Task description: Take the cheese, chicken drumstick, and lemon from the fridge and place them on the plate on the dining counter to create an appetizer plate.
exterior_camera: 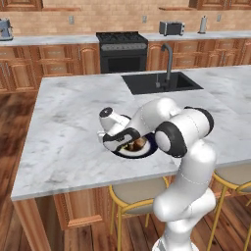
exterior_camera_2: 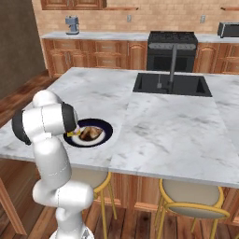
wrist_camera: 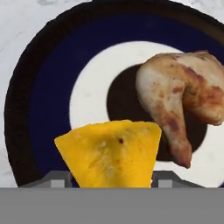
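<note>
My gripper [wrist_camera: 111, 180] is shut on the cheese [wrist_camera: 111, 153], a yellow-orange wedge held between the fingertips [wrist_camera: 59, 178] just above the plate [wrist_camera: 57, 87]. The plate has a navy rim and a white ring around a dark brown centre. The golden-brown chicken drumstick [wrist_camera: 179, 96] lies on the plate, to the right of the cheese. In the left base view the hand [exterior_camera: 120, 141] hovers low over the plate [exterior_camera: 153, 143] near the front edge of the dining counter [exterior_camera: 73, 108]. From the right base view, the cheese [exterior_camera_2: 71, 134] shows at the left of the plate [exterior_camera_2: 106, 130], beside the drumstick [exterior_camera_2: 91, 133]. The lemon and the fridge are out of view.
A black sink [exterior_camera: 159, 82] with a faucet [exterior_camera: 167, 61] sits farther back on the counter. Stools with gold legs [exterior_camera: 137, 193] stand under the front edge. A black oven range [exterior_camera: 122, 49] and wooden cabinets line the back wall.
</note>
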